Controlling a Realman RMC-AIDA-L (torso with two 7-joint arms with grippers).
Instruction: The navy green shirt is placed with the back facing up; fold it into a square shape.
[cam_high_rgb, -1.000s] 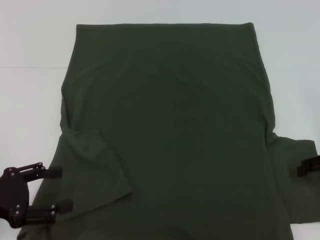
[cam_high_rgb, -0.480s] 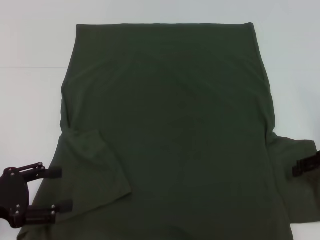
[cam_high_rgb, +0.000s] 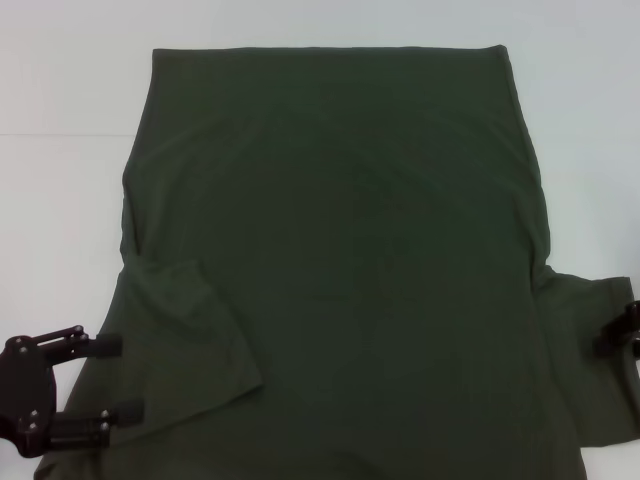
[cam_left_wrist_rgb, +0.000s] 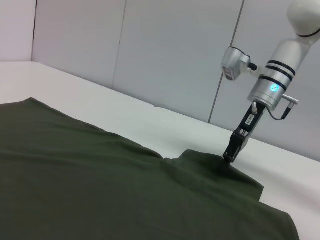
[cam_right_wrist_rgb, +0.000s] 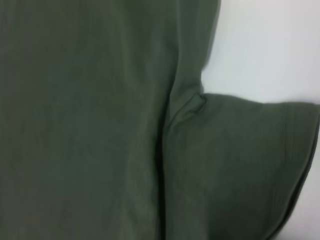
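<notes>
The navy green shirt (cam_high_rgb: 340, 250) lies spread flat on the white table, plain side up and filling most of the head view. Its left sleeve (cam_high_rgb: 190, 325) is folded inward over the body. Its right sleeve (cam_high_rgb: 585, 340) still lies spread outward. My left gripper (cam_high_rgb: 113, 378) rests open at the shirt's near left edge, holding nothing. My right gripper (cam_high_rgb: 622, 330) sits at the right sleeve's outer edge. In the left wrist view the right gripper (cam_left_wrist_rgb: 228, 156) comes down slanted with its tips closing on the sleeve cloth (cam_left_wrist_rgb: 220, 172). The right wrist view shows the sleeve (cam_right_wrist_rgb: 240, 160), the side seam, part of the shirt's body and some bare table.
The white table (cam_high_rgb: 60, 200) shows bare strips to the left, right and far side of the shirt. Grey wall panels (cam_left_wrist_rgb: 165, 55) stand behind the table. The shirt's near part runs out of the head view.
My right gripper shifted slightly inward over the sleeve, then back outward toward the right edge of the view. The left gripper and the shirt have stayed put.
</notes>
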